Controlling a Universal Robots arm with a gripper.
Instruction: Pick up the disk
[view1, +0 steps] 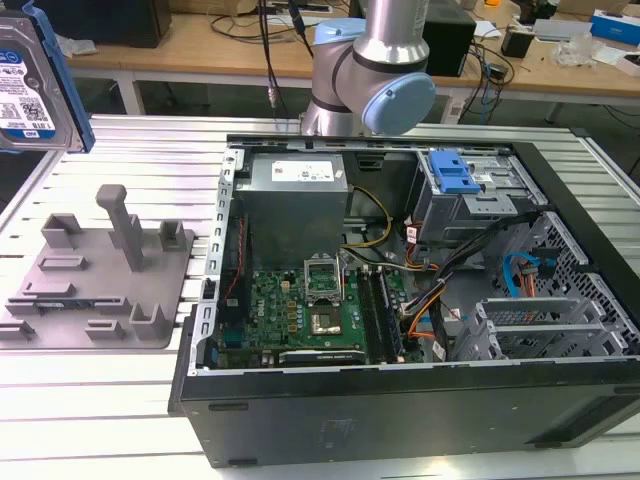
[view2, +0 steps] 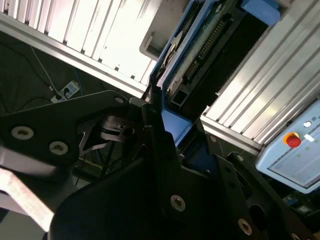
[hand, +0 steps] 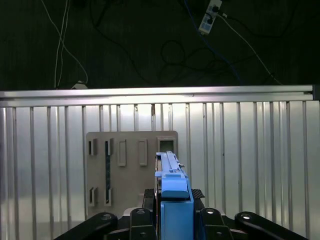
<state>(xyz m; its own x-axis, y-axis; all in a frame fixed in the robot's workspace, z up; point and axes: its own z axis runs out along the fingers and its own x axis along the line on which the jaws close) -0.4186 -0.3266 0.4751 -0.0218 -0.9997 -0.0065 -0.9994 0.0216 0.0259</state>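
Right at the lens in both wrist views, the black gripper (view2: 172, 142) has its fingers (hand: 139, 216) pressed against the 2 sides of the disk (hand: 172, 200), clamping it on edge by the blue plastic rails. In the second wrist view the drive's dark underside with its connector row runs away from the fingers, the blue rail bordering it. In the first wrist view the drive points edge-on away from the camera, held up in the air above the grey fixture (hand: 131, 167), which lies flat on the slatted aluminium table (hand: 250, 160). Beyond the table edge in that view, dark floor with loose cables and a power strip (hand: 208, 17).

Seen from the exterior view, the disk (view1: 30, 75) sits at the top of the exterior view's left, lifted well clear of the table, its white-and-blue label facing the camera and a blue rail along its edge. Below it the grey fixture (view1: 100, 275) with its posts rests on the table. Toward the exterior view's right stands the open computer case (view1: 400, 320), motherboard (view1: 305, 310) exposed, a blue-handled drive cage (view1: 460, 180) at its far corner. Behind the case rises the robot arm (view1: 370, 70), and past that wooden benches (view1: 200, 45) carrying cables and boxes.
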